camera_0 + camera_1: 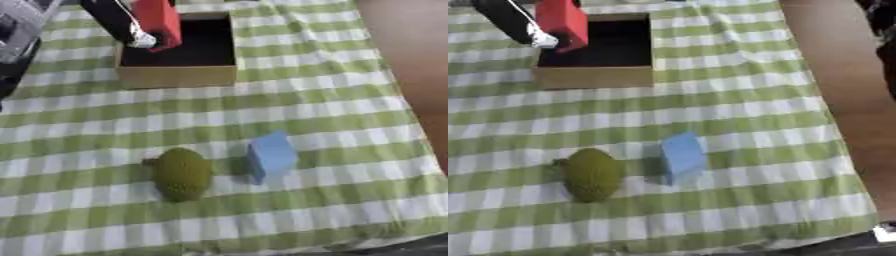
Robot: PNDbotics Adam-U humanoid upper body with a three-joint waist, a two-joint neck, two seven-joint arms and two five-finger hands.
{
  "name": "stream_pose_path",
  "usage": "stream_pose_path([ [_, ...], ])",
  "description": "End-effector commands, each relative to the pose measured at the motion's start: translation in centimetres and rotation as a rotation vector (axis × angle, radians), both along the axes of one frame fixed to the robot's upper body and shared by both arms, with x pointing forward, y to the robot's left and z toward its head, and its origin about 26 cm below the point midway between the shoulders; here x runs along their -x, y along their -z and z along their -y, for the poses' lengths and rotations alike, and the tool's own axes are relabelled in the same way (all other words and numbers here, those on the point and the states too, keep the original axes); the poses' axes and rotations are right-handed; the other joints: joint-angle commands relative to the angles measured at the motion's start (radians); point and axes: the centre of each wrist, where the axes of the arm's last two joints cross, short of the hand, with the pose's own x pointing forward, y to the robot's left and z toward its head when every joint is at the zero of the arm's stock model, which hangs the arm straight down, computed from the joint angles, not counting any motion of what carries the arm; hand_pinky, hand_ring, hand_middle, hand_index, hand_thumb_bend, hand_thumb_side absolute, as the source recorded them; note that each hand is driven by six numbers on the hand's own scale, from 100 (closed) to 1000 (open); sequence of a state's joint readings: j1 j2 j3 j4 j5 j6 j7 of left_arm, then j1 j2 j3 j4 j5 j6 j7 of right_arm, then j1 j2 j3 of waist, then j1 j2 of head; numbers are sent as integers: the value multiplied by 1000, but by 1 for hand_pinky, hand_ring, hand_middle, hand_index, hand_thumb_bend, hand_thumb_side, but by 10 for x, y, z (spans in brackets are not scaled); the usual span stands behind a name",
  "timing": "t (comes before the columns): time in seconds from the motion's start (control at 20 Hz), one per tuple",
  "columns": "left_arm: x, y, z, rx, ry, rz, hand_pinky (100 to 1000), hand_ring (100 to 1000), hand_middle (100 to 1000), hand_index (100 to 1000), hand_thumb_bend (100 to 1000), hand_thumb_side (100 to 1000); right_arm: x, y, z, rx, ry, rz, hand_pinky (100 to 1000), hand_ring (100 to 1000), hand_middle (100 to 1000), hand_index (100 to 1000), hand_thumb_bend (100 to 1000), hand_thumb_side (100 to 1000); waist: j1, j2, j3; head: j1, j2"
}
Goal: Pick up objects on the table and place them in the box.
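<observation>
My left hand (131,31) comes in from the upper left and is shut on a red block (161,20). It holds the block upright over the left part of the cardboard box (177,76), whose dark inside shows below it. Nearer to me on the checked cloth lie a green bumpy oval fruit (182,173) and, just to its right, a light blue block (271,156). The two stand a little apart.
A green and white checked cloth (332,110) covers the table. Bare brown surface (411,50) runs along the right beyond the cloth's edge. Dark equipment (17,35) stands at the upper left corner.
</observation>
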State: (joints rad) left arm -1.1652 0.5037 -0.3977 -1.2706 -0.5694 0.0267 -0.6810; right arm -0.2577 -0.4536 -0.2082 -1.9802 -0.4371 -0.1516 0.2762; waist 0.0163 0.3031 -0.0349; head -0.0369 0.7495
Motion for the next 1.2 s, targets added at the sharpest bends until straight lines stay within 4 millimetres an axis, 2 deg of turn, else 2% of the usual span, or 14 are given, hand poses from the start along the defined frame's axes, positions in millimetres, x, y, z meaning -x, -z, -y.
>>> stream_pose_path([
  [0.05, -16, -11, -8, 2, -48, 72, 704, 634, 483, 701, 100, 100, 2, -12, -1, 27, -17, 38, 1000, 865, 623, 897, 100, 569, 6, 3, -7, 14, -25],
  [0.4, -40, -5, -21, -33, -114, 125, 715, 648, 492, 710, 126, 100, 1, -16, -3, 34, -27, 56, 1000, 866, 623, 897, 100, 569, 7, 30, -27, 48, -59],
  [0.6, -48, 3, -29, -35, -125, 127, 717, 655, 503, 712, 114, 100, 1, -16, -3, 36, -30, 59, 1000, 867, 622, 899, 100, 570, 8, 40, -34, 55, -73],
  [0.8, -53, 12, -35, -50, -134, 113, 731, 679, 533, 729, 142, 100, 1, -15, -4, 37, -30, 57, 1000, 867, 622, 899, 100, 571, 9, 47, -39, 57, -79],
  [0.9, -55, 14, -37, -61, -145, 115, 771, 731, 602, 777, 187, 100, 1, -15, -4, 37, -31, 57, 1000, 867, 622, 899, 100, 571, 9, 48, -42, 58, -82],
  [1.1, -57, 18, -41, -93, -168, 125, 898, 873, 817, 898, 343, 100, 1, -14, -3, 36, -26, 51, 1000, 867, 622, 900, 100, 572, 10, 50, -43, 57, -80],
  [1.2, -56, 17, -42, -113, -188, 146, 943, 918, 864, 937, 428, 100, 1, -13, -3, 35, -26, 50, 1000, 867, 622, 900, 100, 572, 10, 49, -43, 56, -78],
])
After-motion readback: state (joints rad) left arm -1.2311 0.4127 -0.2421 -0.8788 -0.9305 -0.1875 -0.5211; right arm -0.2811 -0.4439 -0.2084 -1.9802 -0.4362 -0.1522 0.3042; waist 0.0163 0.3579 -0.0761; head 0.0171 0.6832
